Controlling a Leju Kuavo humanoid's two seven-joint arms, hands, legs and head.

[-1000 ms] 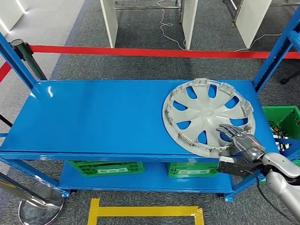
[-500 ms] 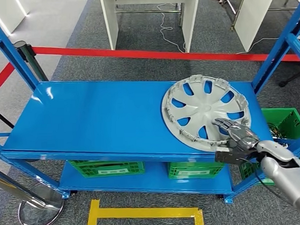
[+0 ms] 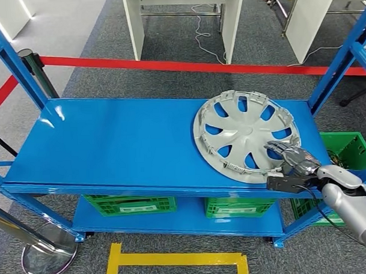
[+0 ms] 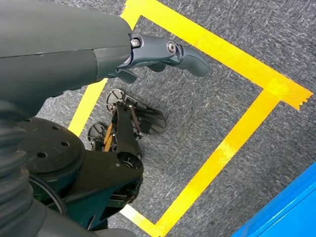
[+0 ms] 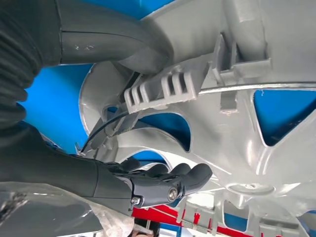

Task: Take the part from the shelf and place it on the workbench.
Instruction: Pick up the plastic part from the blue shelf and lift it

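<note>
Head view, right hand (image 3: pixel 294 164) fingers (image 5: pixel 164 180) clamped on hubcap (image 3: pixel 245 135) rim, thumb beneath, blue shelf (image 3: pixel 118 145) under it

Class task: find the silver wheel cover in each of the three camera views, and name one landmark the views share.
Head view: wheel cover lies at the right end of the blue shelf.
Left wrist view: not in it.
Right wrist view: wheel cover close up, gripped by the right hand.
Shared landmark: the blue shelf.

We see the blue shelf (image 3: pixel 118 145) carrying a grey hubcap (image 3: pixel 245 132) at its right end, its near rim tilted up at our right robot hand (image 3: pixel 293 166).
</note>
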